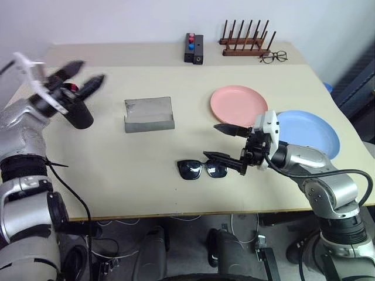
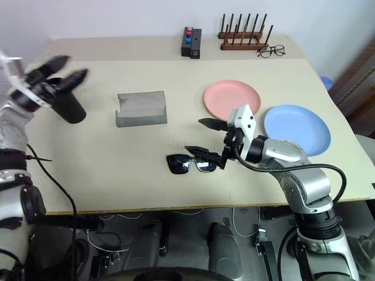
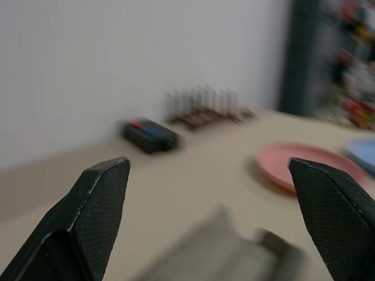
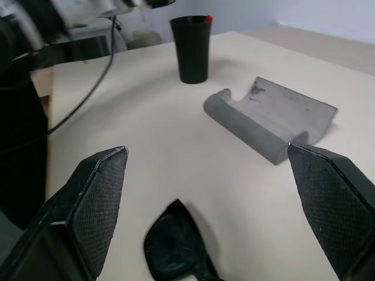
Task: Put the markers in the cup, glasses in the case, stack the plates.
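Two claws stand wide with nothing between their fingers. The right claw (image 1: 225,142), at centre right of the head views, hangs over the right end of the glasses (image 1: 202,169), which lie on the table (image 1: 117,175) at lower centre with their lenses toward the near edge. One finger sits just above the frame and the other higher up, toward the pink plate (image 1: 238,104). A close from here may catch only a temple arm or a lens rim, so the glasses could pivot, slide toward the near table edge, or hang crookedly and foul the case.

Left of centre, the case (image 1: 149,115) lies open. It is shallow and light-looking, so glasses brought in tilted could push it along the table instead of dropping in.

At upper left, the left claw (image 1: 79,79), also spread, hovers just over the rim of the cup (image 4: 192,48). A red tip shows at the rim in the right wrist view, so I judge one of the markers (image 4: 207,19) is inside. A sideways brush from a finger could tip this tall cup and spill it.

Toward the right edge, the blue plate (image 1: 310,132) lies beside the pink plate, unstacked; the right forearm passes near its rim and could nudge it.
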